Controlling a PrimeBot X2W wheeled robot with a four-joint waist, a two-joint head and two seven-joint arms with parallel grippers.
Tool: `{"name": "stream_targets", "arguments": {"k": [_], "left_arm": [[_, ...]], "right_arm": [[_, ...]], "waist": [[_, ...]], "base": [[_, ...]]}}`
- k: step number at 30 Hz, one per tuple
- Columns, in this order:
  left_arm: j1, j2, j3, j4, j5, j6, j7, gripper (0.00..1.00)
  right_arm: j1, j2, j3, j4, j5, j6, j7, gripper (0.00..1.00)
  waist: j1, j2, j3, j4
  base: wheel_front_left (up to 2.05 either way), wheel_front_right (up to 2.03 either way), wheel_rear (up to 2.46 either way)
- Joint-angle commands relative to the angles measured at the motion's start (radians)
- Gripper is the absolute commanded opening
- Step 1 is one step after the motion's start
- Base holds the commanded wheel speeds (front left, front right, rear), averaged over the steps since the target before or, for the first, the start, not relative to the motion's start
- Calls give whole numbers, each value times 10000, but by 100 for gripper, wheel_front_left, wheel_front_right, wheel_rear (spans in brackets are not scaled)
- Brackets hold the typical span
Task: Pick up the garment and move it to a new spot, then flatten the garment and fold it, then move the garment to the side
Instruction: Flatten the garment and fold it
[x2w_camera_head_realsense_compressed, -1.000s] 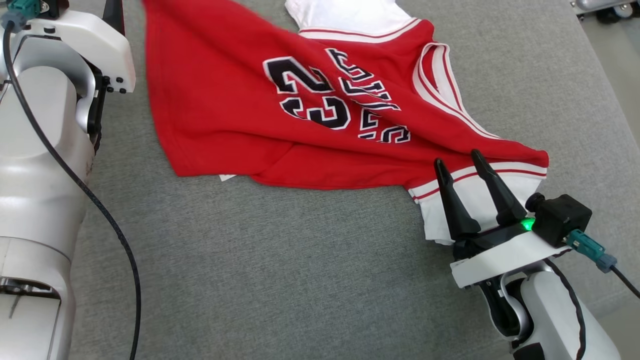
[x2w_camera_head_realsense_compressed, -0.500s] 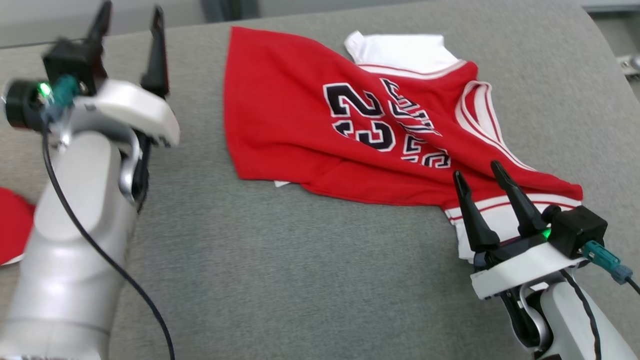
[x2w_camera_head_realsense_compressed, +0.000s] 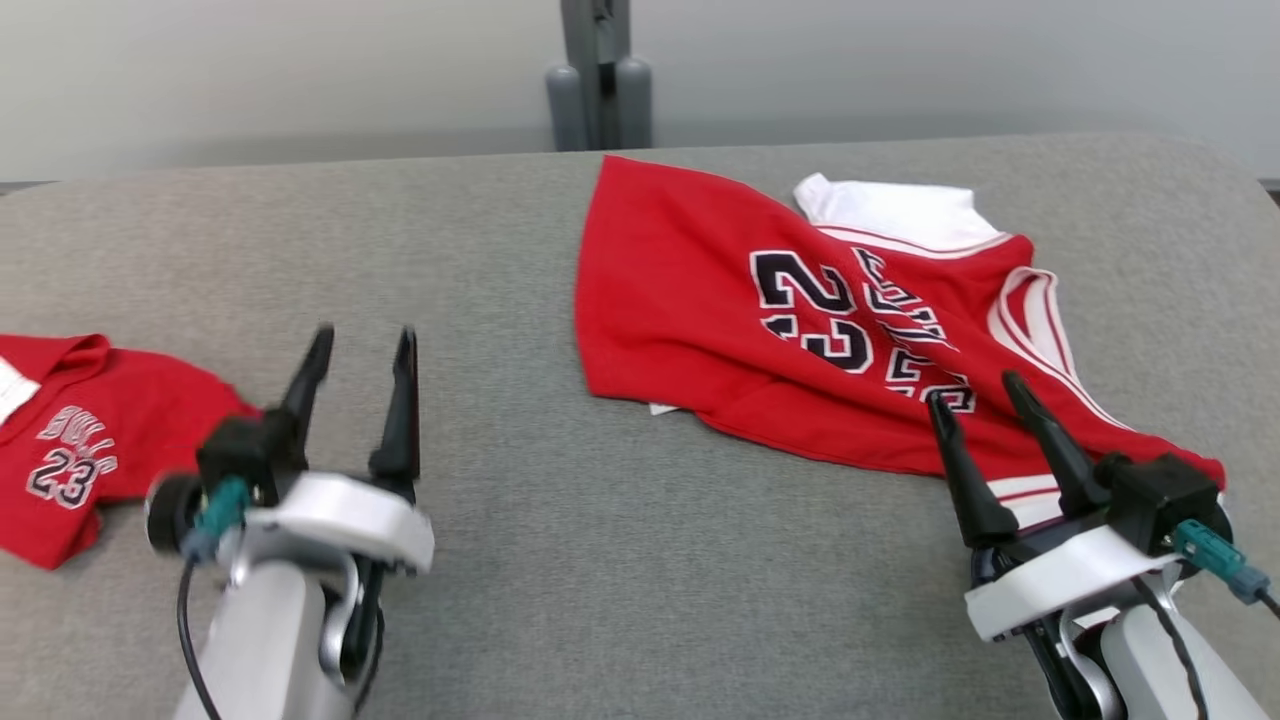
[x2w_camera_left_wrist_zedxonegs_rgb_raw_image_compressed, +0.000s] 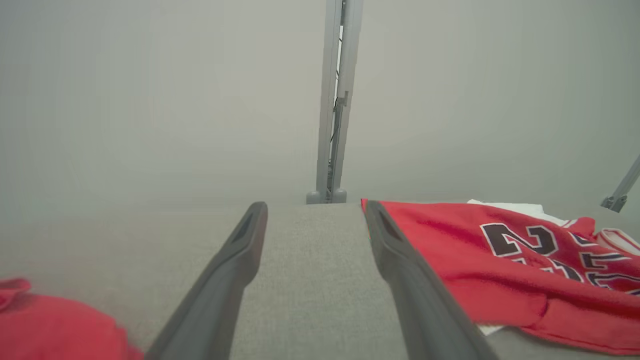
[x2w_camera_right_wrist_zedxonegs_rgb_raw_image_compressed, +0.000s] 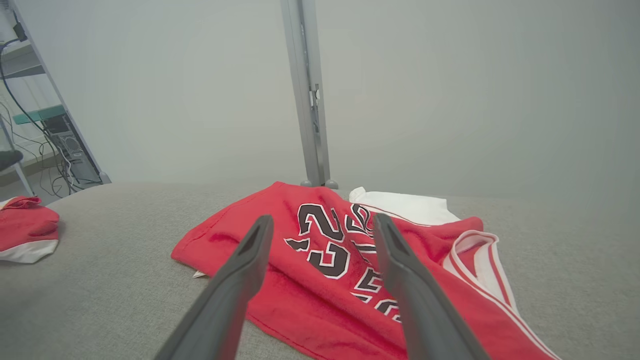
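Red sleeveless basketball jersey with white trim and black 23, rumpled on grey fabric surface, near edge under right gripper, fingers spread, empty, left gripper well apart, likewise spread

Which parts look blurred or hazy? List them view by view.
Head view: left gripper blurred, red jersey print sharp. Left wrist view: wall hazy, small red garment at lower left soft. Right wrist view: near fingers soft, jersey numbers crisp.
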Motion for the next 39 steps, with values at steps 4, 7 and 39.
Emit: {"name": "stream_targets", "arguments": {"k": [4,7,39], "left_arm": [[891,-302,263,-331,-159,-138,-31,100],[1044,-375,188,-372,-33,-135,-33,100],[355,-476,-1246,-420,-1062,669,-33,100]], "right_arm": [[-108,-413,287,119,-118,2,-16,100],[-298,-530,590,136,-47,2,-14,100],[-3803,-1555,5097,4649,1279,2,-14,0]], "waist": [[0,-1,-140,572],[0,-1,-60,836],[0,-1,974,2579]], "base": [[0,0,0],[0,0,0],[0,0,0]]}}
